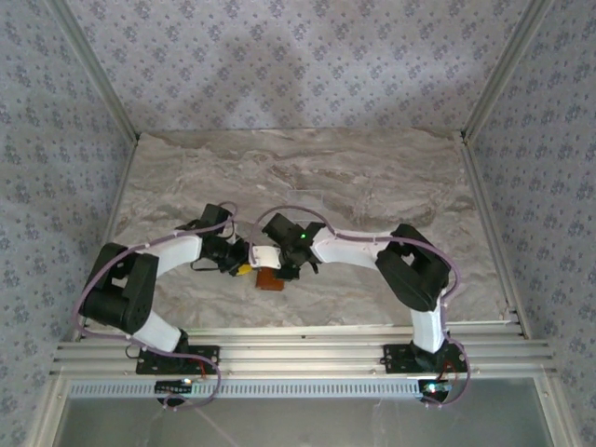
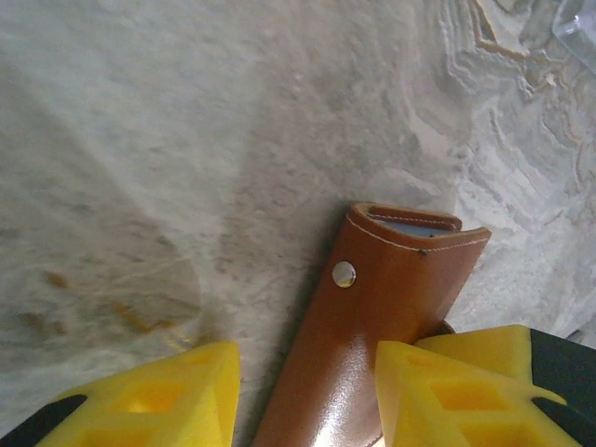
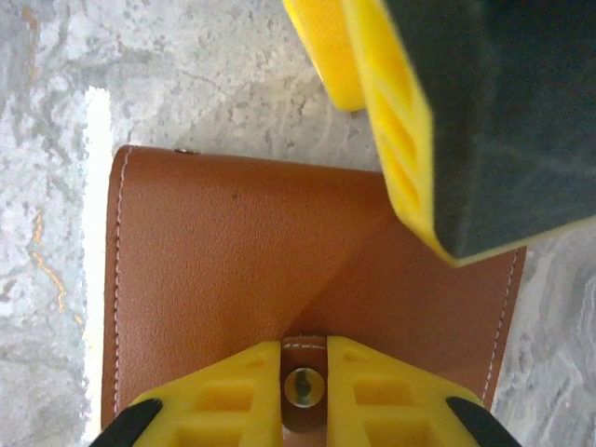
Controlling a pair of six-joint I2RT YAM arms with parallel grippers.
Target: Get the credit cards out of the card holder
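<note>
Two grips at once on the closed card holder [image 1: 270,279], lying near-centre on the table [image 1: 372,177]. Right fingers [image 3: 382,391] pinch its snap tab [image 3: 304,386]; left fingers [image 2: 158,391] straddle it, spread apart. Peel that tab gently while the left pins the body.

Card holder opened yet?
No, the card holder lies folded shut, brown outside up, right end effector clamped on its snap tab.
</note>
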